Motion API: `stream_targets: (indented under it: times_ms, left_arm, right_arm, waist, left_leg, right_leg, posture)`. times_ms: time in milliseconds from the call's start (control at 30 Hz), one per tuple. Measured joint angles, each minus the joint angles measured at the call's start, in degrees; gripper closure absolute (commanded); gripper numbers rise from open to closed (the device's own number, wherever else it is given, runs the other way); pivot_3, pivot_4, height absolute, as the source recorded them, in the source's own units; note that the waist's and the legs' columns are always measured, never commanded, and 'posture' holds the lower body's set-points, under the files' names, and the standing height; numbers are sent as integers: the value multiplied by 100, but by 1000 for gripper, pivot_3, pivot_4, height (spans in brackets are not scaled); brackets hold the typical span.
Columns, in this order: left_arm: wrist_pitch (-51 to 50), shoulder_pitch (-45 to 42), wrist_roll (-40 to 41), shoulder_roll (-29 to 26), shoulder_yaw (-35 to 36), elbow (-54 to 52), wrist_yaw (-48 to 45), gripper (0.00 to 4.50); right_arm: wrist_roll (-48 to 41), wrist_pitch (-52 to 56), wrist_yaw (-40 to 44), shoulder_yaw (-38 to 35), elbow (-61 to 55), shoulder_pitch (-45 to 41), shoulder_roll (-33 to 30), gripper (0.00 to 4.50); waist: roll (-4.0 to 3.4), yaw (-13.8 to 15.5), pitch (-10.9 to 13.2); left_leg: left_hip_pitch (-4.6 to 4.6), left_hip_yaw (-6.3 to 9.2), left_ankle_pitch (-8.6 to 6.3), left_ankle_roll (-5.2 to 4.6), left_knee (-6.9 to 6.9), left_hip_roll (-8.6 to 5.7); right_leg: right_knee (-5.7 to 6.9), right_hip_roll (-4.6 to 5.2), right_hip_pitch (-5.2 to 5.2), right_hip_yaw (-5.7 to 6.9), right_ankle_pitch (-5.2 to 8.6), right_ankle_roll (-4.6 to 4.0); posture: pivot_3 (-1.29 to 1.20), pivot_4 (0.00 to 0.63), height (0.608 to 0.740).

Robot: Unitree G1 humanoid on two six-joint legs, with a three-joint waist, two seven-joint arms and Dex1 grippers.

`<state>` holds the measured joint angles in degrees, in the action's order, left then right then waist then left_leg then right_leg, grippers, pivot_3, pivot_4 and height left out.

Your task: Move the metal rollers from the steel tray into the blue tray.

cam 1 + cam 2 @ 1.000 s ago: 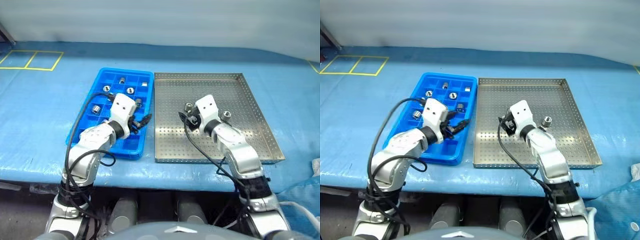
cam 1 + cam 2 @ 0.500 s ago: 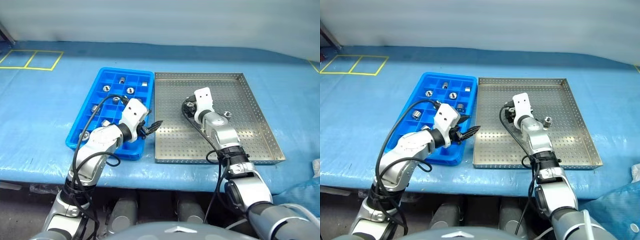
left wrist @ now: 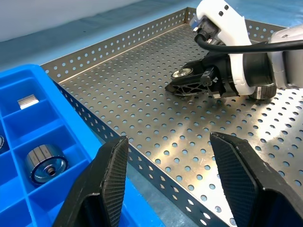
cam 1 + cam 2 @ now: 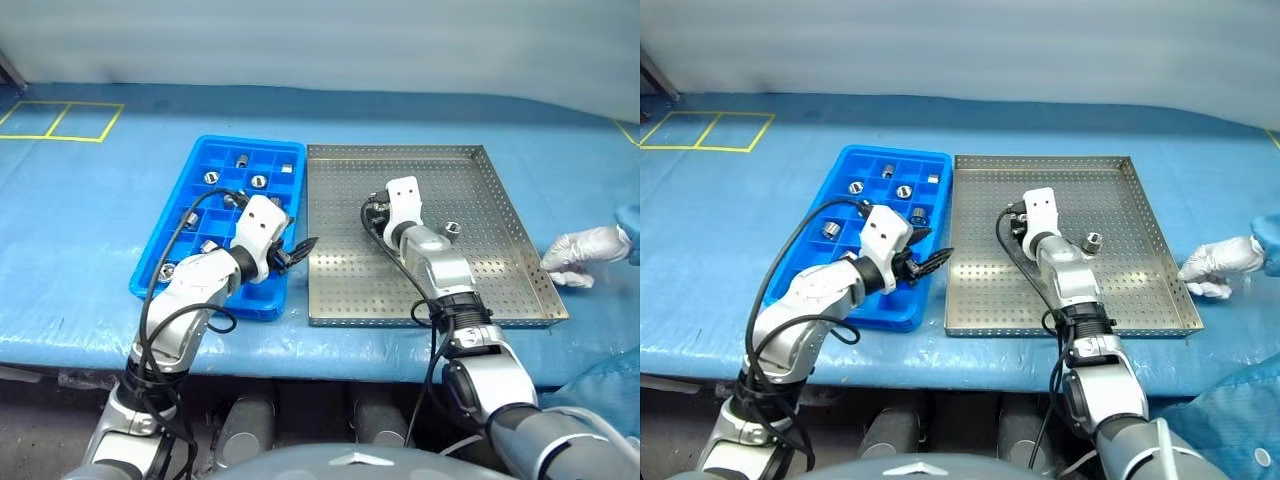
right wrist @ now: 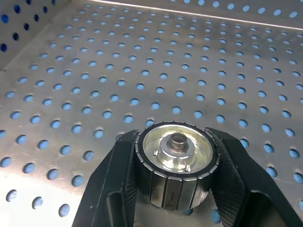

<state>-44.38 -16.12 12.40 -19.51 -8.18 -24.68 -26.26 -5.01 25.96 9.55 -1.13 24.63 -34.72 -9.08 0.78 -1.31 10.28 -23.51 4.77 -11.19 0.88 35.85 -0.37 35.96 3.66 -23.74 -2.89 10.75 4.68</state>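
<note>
Blue tray (image 4: 160,262), left of the steel tray (image 4: 520,245) and touching or nearly touching it along one long rim: several rollers already seated in separate compartments. Far rows: roller (image 4: 243,158), roller (image 4: 212,177), roller (image 4: 259,181), plus a small pale piece (image 4: 286,168) of unclear kind. Nearer rows: roller (image 4: 189,216), two more partly hidden behind the left arm, exact count not certain. Many compartments on the near side vacant.

Steel tray: two rollers left, as far as visible. One (image 5: 176,161) pinched between the two black fingers of the right gripper (image 3: 176,88), upright, base apparently at floor level, near the tray's middle toward its left half. Lift not yet evident. The other (image 4: 452,229) loose on the perforated floor, just to the right of the right wrist, untouched.

Left gripper (image 3: 170,182): fingers parted moderately, nothing between them, poised over the seam between the two trays and aimed toward the right gripper. Possibly placed to take the roller across; judgement only.

A person's gloved hand (image 4: 578,248) resting on the blue cover just outside the steel tray's right rim, clear of both arms.

Assessment: task well advanced, most rollers transferred. Remaining: carry the gripped roller to a free compartment, then collect the last loose one.
</note>
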Motion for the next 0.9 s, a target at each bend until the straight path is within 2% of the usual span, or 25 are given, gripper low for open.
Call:
stream_targets:
  times_ms: [233,400,600,900]
  left_arm:
    - [-128,296,-11,-375,848,-138,318,1514]
    - [-358,723,-1,-562,1308,-554,509,1514]
    - [-593,1210,39,-540,1552,-1102,669,1514]
    - [-718,1789,213,-453,1891,-1667,924,1514]
  right_arm:
    - [-110,737,418,483,-1619,71,198,2761]
    - [-397,758,1111,923,-1912,-101,511,2761]
    - [-257,316,1581,1372,-906,-691,797,2761]
    - [28,-411,1945,1628,711,-1350,1320,2761]
  waist:
    - [-4,1,2]
    - [-4,57,2]
    - [-3,236,2]
    - [-3,482,2]
  left_leg:
    - [1,10,0,1,-3,8]
    - [2,11,0,2,-9,8]
    - [3,23,12,21,-21,8]
    - [7,40,24,43,-61,9]
  right_leg:
    - [6,-10,-3,7,11,4]
    - [4,-10,-2,8,11,3]
    - [4,-10,-4,22,13,-4]
    - [4,-12,-14,37,21,-21]
  posture:
    - [156,150,740]
    - [225,150,740]
    - [319,150,740]
    - [410,150,740]
